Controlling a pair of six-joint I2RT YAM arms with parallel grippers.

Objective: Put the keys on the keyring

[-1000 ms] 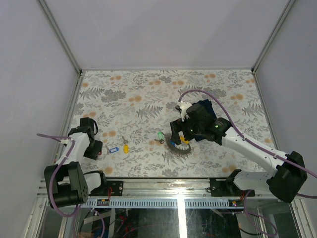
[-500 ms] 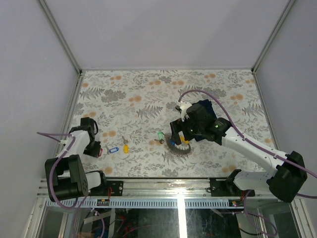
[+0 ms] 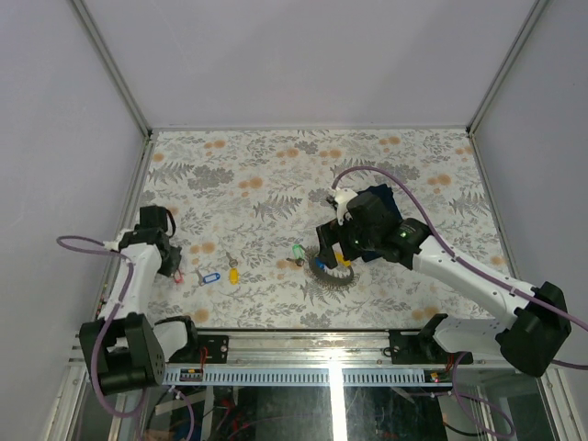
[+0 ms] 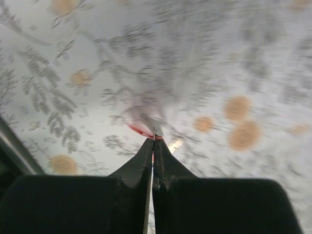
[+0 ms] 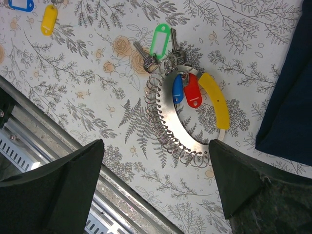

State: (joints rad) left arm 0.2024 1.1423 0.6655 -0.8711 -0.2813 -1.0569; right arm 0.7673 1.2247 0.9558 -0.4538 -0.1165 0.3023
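My left gripper (image 3: 175,269) (image 4: 153,141) is at the table's left, shut on a red-tagged key (image 4: 146,127) whose silver metal and red tag stick out past the fingertips; that view is blurred. To its right lie a blue-tagged key (image 3: 210,276) (image 5: 22,5) and a yellow-tagged key (image 3: 233,274) (image 5: 48,19). The keyring (image 3: 333,274) (image 5: 168,129) lies mid-table with red, blue and yellow tags. A green-tagged key (image 3: 298,252) (image 5: 160,39) and a bare silver key (image 5: 144,53) touch its rim. My right gripper (image 3: 335,257) (image 5: 156,146) hovers open above the ring, holding nothing.
A dark navy folded cloth (image 3: 386,197) (image 5: 287,97) lies just behind and right of the keyring, partly under the right arm. The metal rail of the table's near edge (image 5: 53,141) runs close below the ring. Grey walls enclose the floral table (image 3: 276,165).
The left gripper has shut on the red-tagged key, and that arm has lifted a little. The right arm and the keyring have not moved.
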